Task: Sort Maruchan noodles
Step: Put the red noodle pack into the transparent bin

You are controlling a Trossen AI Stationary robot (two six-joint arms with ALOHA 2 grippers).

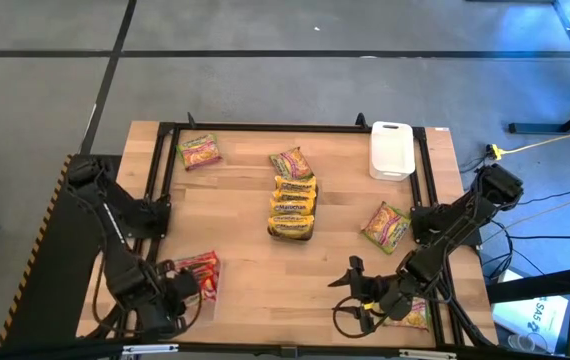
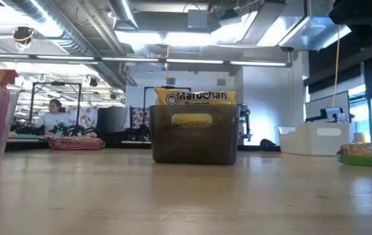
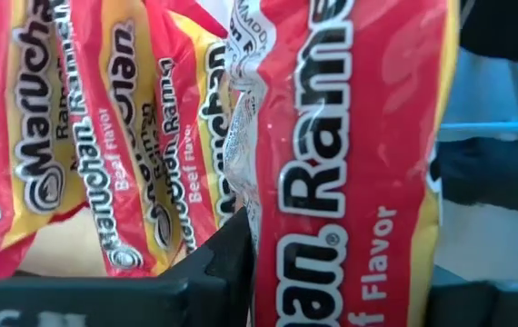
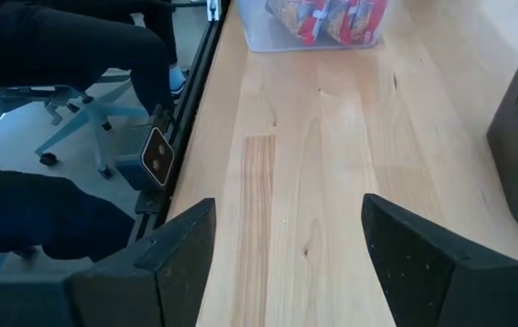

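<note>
Several red Maruchan noodle packets point(image 3: 86, 136) stand in a clear tray point(image 1: 205, 272) at the table's near left. Above it my left gripper point(image 1: 185, 290) is shut on another red packet point(image 3: 341, 163). Yellow packets point(image 1: 293, 205) fill a dark tray point(image 2: 192, 137) at the table's middle. Green-and-pink packets lie flat on the wood at the far left point(image 1: 198, 150), behind the dark tray point(image 1: 291, 161) and at the right point(image 1: 385, 226). My right gripper point(image 1: 353, 290) hangs open over bare wood at the near right, its fingers point(image 4: 177, 263) holding nothing. My left gripper pinches the red packet's flat faces point(image 3: 332, 263) between its two fingers point(image 3: 218, 259). The fingers come from above, pointing steeply down. The packet stands on edge beside the other red packets; whether its lower edge rests in the tray, I cannot tell.
A white tray point(image 1: 390, 150) sits at the far right. One more green-and-pink packet point(image 1: 415, 315) lies under my right arm at the near right edge. A black frame point(image 1: 265, 127) borders the table. Bare wood point(image 4: 313, 182) stretches between my right gripper and the clear tray.
</note>
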